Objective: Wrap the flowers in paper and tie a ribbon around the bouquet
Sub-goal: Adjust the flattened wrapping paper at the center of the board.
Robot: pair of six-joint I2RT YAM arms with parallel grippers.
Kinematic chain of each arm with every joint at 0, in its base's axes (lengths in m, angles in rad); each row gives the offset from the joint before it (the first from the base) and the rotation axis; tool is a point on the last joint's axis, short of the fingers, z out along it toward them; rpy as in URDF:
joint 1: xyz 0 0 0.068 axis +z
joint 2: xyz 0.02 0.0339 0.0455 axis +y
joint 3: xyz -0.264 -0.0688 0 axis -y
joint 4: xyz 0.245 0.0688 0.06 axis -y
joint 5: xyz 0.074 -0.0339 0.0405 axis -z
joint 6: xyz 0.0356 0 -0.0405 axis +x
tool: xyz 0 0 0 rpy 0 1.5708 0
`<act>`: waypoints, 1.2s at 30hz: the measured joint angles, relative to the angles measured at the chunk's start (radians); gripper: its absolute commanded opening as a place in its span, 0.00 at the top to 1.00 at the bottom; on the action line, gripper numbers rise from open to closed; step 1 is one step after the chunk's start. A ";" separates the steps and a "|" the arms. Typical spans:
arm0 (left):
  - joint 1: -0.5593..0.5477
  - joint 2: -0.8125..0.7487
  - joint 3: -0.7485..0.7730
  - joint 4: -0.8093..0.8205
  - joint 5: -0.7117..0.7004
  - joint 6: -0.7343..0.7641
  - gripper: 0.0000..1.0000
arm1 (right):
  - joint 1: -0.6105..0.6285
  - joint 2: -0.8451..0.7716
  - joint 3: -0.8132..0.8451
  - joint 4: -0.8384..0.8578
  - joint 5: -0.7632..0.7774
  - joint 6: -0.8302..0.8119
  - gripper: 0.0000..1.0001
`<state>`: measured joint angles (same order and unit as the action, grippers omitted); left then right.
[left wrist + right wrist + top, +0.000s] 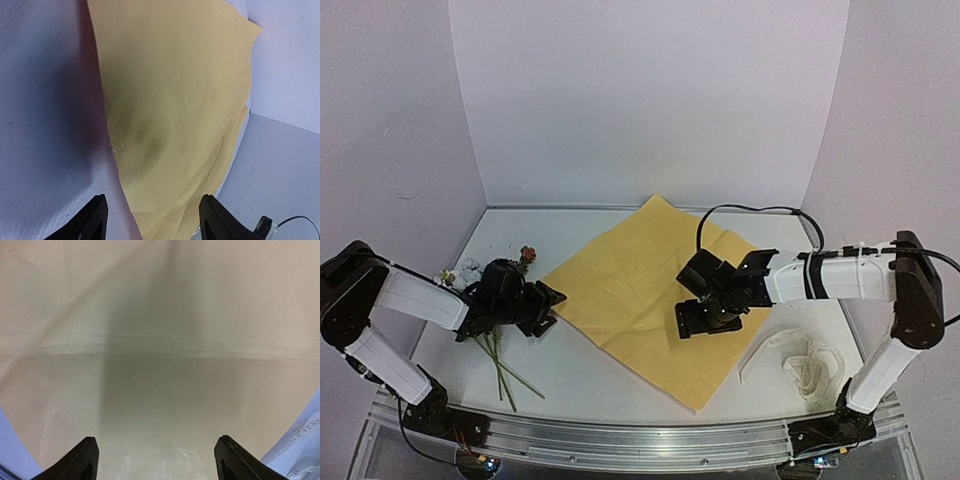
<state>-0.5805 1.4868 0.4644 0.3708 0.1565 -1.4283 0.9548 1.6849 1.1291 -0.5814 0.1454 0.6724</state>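
— Flowers (496,350) lying where, on the paper or off it?
— Lying off it, on the counter (600,390) at the left, just beside the left corner of the paper (640,290). Pointing stems toward the near edge and blooms toward the back, partly hiding under the left arm (420,300).
— Left pincer (548,310) gripping them?
— Gripping nothing, going by its wrist view: fingers standing apart, nothing between them, facing along the paper's edge. Probably hanging low there for reaching either the stems or that corner.
— Paper lying that way for what?
— Spreading flat as a diamond in mid-counter, likely for taking the flowers diagonally before rolling into a cone.
— Right pincer (688,322) doing what?
— Hovering over the right part of the paper, released wide, holding nothing, with only paper showing beneath. Touching it or not: impossible telling. Possibly waiting there for pinning or folding.
— Ribbon (800,362)?
— Sitting in a loose heap near the right arm's base, off the paper's right edge, well apart from the flowers. Being kept for last, judging by that.
— Wrapping not yet beginning, then?
— Seeming so: nothing lying on the paper, nothing being tied.
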 measured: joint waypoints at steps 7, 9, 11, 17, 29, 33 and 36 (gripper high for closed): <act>-0.012 0.087 -0.024 0.145 0.017 -0.042 0.50 | -0.024 -0.008 -0.002 -0.005 0.015 -0.017 0.17; -0.012 0.111 -0.024 0.175 0.022 -0.047 0.56 | -0.033 -0.008 -0.002 -0.006 0.016 -0.019 0.17; -0.012 0.129 -0.026 0.197 0.025 -0.058 0.63 | -0.042 -0.008 -0.002 -0.007 0.018 -0.021 0.17; -0.012 0.176 -0.027 0.243 0.028 -0.062 0.92 | -0.065 -0.008 -0.002 -0.007 0.024 -0.027 0.16; 0.036 0.059 0.025 -0.012 -0.012 0.099 1.00 | -0.123 0.009 -0.002 -0.004 0.026 -0.032 0.17; 0.084 -0.020 0.032 -0.106 -0.020 0.176 1.00 | -0.131 0.056 0.001 0.001 0.024 -0.024 0.18; 0.096 -0.033 0.041 -0.156 -0.018 0.220 0.99 | -0.131 0.086 0.001 0.005 0.021 -0.015 0.19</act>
<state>-0.4843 1.4540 0.5056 0.2146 0.1389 -1.2082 0.8242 1.7710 1.1305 -0.5762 0.1659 0.6574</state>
